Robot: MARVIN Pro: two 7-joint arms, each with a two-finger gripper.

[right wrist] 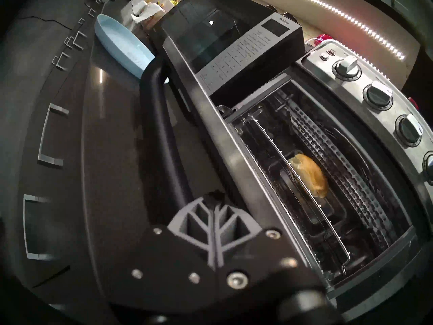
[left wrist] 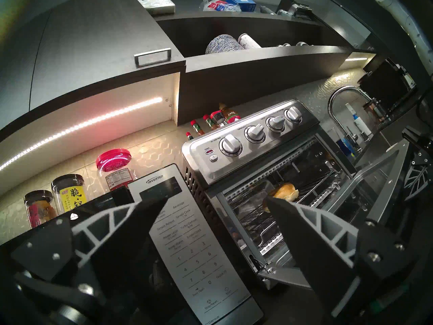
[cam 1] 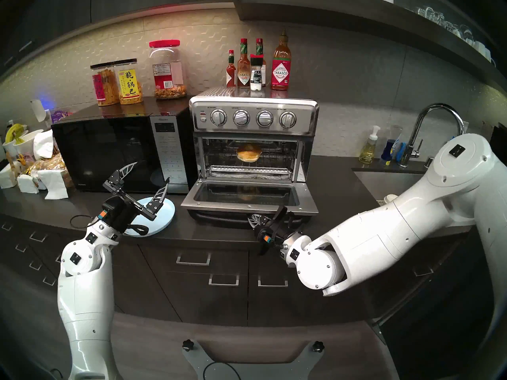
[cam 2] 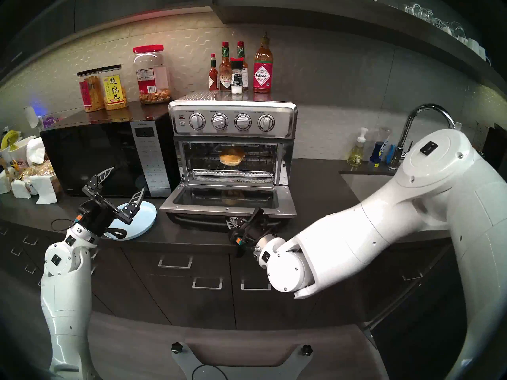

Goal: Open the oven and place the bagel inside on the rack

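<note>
Bagel [cam 1: 249, 155] on rack [cam 1: 274, 162], oven [cam 1: 253, 141] door down. Left claw [cam 1: 148, 183] gapes empty; right claw [cam 1: 270, 220] pinched empty beside handle [right wrist: 161, 120], likely to close door.

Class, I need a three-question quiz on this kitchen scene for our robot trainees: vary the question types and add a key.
1. True or false: the bagel lies on the rack inside the oven.
2. Which gripper is shut: A) left gripper B) right gripper?
3. Fill in: the oven door is ____.

Key: 1 true. 2 B; its fingers are pressed together near the door's handle, while the left gripper stands open above the blue plate. 3 open, folded down flat.
</note>
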